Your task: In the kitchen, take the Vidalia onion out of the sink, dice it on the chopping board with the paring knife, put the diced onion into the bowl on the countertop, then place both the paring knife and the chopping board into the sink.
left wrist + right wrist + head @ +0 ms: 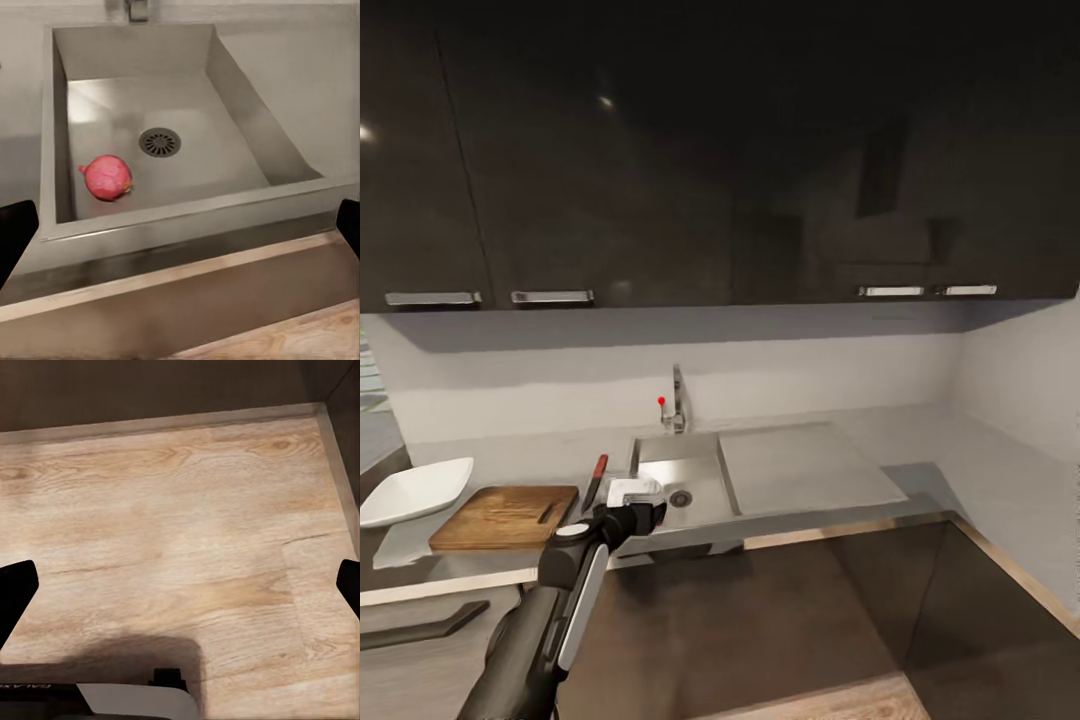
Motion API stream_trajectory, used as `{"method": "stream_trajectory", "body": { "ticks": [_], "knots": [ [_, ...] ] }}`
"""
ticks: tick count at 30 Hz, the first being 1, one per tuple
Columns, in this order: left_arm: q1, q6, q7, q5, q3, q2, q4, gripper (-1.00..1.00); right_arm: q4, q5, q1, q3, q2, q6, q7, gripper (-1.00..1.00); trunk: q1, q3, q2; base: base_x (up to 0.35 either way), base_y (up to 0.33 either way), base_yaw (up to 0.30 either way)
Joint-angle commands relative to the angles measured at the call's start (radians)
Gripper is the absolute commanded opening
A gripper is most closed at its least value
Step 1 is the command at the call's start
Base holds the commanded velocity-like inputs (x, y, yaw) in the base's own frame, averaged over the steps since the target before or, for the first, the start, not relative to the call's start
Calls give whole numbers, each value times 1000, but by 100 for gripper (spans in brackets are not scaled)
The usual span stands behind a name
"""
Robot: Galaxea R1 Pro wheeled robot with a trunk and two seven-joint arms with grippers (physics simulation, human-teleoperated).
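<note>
Reaching over the sink (pixel 705 470), the left gripper (pixel 635 492) has its jaws apart and empty; the onion (pixel 107 178) lies in the basin at eight o'clock from the drain (pixel 160 142). Everything remains: board (pixel 505 516), knife (pixel 594 482) and bowl (pixel 415 489) sit untouched on the tabletop (pixel 920 440), and the right jaws, apparently apart too, face the floor (pixel 180 540).

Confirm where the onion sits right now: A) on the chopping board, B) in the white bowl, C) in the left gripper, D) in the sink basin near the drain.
D: the left wrist view shows the Vidalia onion lying on the sink floor beside the drain, ungripped.
</note>
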Motion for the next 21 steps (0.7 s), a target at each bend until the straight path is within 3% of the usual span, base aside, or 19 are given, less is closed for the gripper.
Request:
{"method": "stream_trajectory", "body": {
  "ticks": [1, 11, 21],
  "knots": [
    [0, 5, 0, 1, -1, 1, 5, 100, 1, 4, 0, 0, 0, -2, -4, 100, 0, 0, -1, 0, 0, -55],
    [4, 7, -2, 1, -5, 8, 36, 100, 1, 6, 0, 0, -1, -1, -5, 100, 0, 0, -1, 15, 0, -14],
    [4, 8, -2, 1, -5, 5, 62, 100, 1, 6, 0, 0, -1, -1, -6, 100, 0, 0, -1, 297, 0, 0]
  ]
}}
